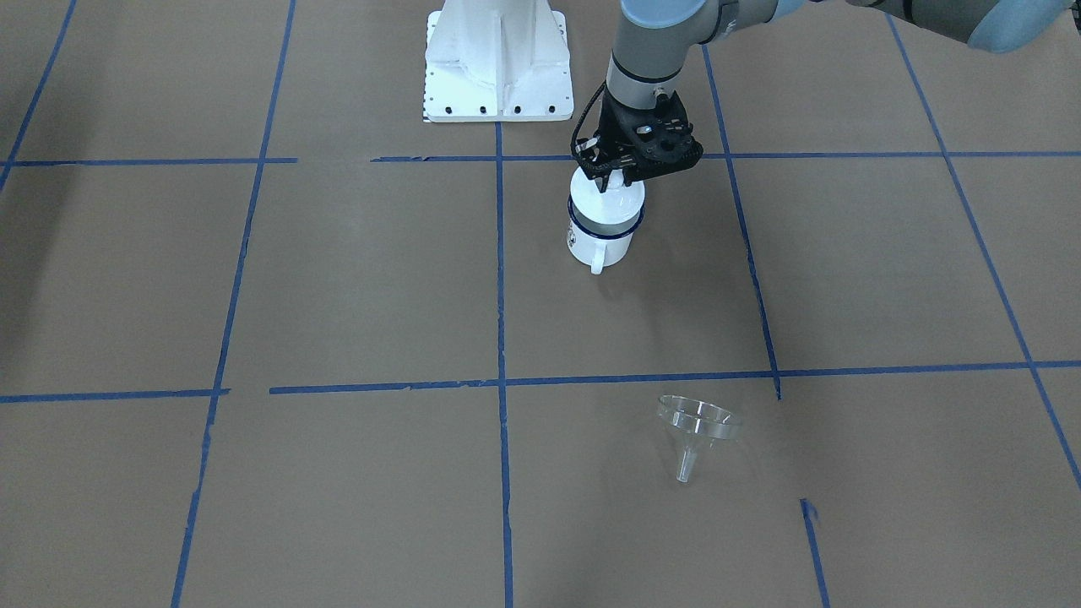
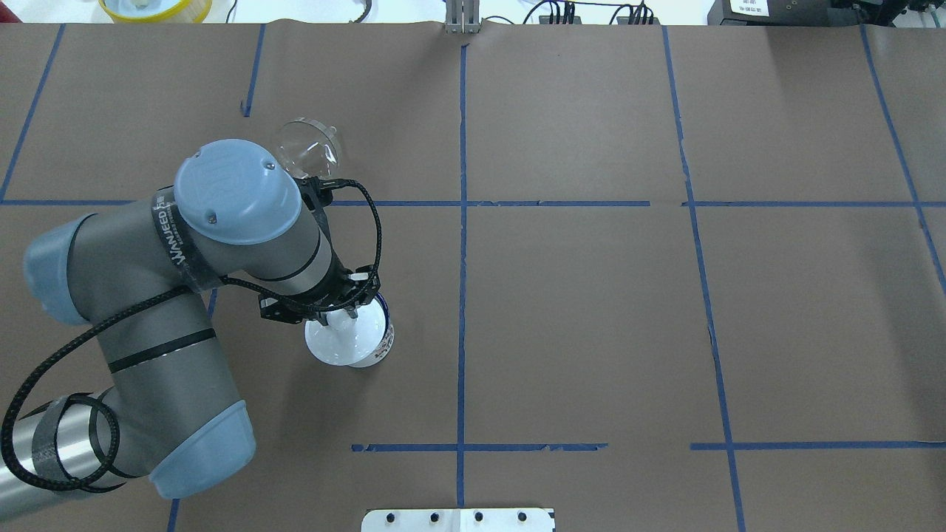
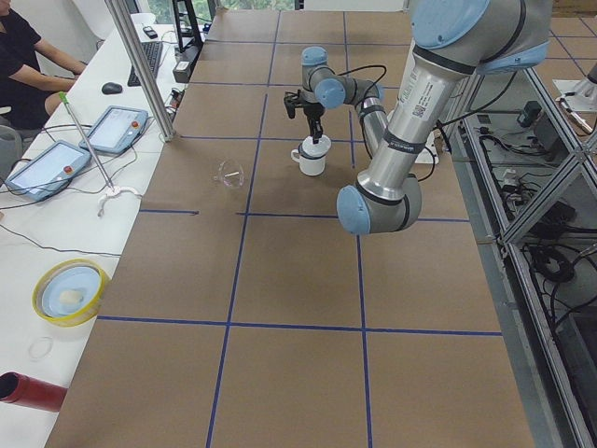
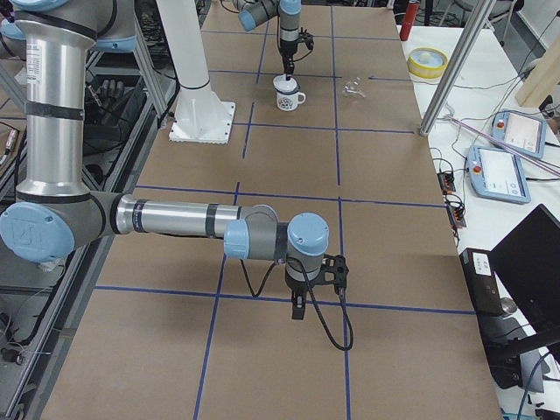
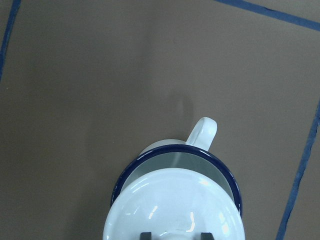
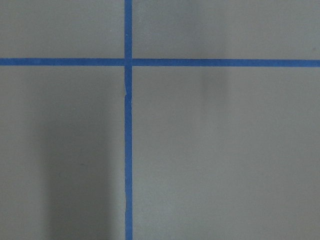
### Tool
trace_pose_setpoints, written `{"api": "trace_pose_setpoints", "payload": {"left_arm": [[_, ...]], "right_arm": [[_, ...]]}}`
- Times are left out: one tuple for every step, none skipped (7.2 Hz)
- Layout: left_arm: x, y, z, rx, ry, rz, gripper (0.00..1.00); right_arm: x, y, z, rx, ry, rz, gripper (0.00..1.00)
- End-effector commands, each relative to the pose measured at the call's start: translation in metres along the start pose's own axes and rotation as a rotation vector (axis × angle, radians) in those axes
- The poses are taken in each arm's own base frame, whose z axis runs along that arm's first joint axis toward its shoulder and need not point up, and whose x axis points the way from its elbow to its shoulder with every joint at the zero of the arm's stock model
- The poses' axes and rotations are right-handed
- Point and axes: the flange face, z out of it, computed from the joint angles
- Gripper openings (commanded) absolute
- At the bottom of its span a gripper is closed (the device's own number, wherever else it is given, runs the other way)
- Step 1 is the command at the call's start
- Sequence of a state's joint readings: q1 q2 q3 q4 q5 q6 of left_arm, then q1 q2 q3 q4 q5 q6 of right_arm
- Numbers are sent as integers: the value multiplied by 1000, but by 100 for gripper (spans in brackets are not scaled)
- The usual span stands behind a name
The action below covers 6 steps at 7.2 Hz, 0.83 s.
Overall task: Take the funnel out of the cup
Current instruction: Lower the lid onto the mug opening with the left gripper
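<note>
Left gripper (image 1: pixel 610 176) is pinched closed on the knob of a white lid (image 5: pixel 175 202) and points straight down, with the lid right over the cup (image 1: pixel 601 241). The lid is off-centre, so the far part of the blue rim and the handle show past it; can't tell if the lid touches the rim. No funnel in the cup. Funnel (image 1: pixel 698 425) is clear plastic, tipped on its side on the brown table (image 1: pixel 338 279), well apart from the cup and across a blue tape line (image 1: pixel 642 377) from it. From the left gripper it lies forward, away from the robot base, and a bit to the robot's left. Its long axis runs roughly away from the base, spout on the far side, mouth toward the cup. Left arm is much nearer to it. Right gripper (image 4: pixel 298 308) hangs low over the table at the other end, seen only from the side, can't tell if open or closed. Judgement: removal looks done, funnel is out and free
</note>
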State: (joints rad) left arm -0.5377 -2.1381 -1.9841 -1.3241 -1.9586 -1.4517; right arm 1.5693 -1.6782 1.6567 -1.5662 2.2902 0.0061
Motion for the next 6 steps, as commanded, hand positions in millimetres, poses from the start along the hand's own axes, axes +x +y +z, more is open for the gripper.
{"api": "trace_pose_setpoints", "payload": {"left_arm": [[1,0,1,0,-2,-1,0],[2,-1,2,0,-2,-1,0],[2,0,1,1,-1,-1,0],[2,0,1,1,-1,-1,0],[2,-1,3,0,-4,0,0],[1,-1,4,0,-7,-1,0]], "right_arm": [[0,0,0,0,0,0,100],[0,0,0,0,0,0,100],[0,0,0,0,0,0,100],[0,0,0,0,0,0,100],[0,0,0,0,0,0,100],[0,0,0,0,0,0,100]]}}
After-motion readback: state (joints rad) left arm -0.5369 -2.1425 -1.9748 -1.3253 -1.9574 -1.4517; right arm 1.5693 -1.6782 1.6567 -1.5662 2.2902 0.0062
